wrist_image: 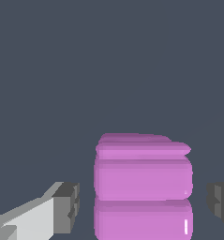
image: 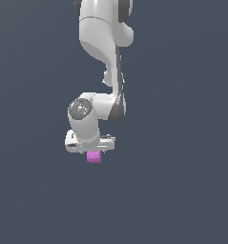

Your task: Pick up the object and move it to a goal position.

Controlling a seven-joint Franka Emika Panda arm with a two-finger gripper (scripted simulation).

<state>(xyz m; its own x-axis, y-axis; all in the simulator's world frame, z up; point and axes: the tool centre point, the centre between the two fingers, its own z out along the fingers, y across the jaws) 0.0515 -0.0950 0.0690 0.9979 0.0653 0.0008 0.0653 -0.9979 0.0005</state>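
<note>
**Pink block sits between spread fingers, ungripped**

In the exterior view the white Panda arm (image: 106, 57) comes down from the top centre of the frame, bends at a rounded joint near the middle, and ends in a wide white gripper (image: 93, 151) set just below centre, slightly toward the exterior view's left. Directly under the gripper's body a small magenta-pink object (image: 93, 157) pokes out; only its lower part shows there, and it is far narrower than the gripper above it. Everything around is a flat, dark blue-grey ground (image: 182, 190) with no visible edge or marking.

The wrist view looks straight at the object (wrist_image: 143, 180), which fills the lower centre of that frame. It is blocky with rounded corners, and horizontal ridges divide it into stacked bands; small highlights glint near one lower corner. Two dark grey fingertips (wrist_image: 68, 206) stand on either side of it, one on a pale grey finger, the other cut off by the frame edge. A clear strip of dark ground shows between each fingertip and the block's side, so the claw is spread wide around the block and touches it on neither side. Whether the block rests on the ground cannot be told from either view.
</note>
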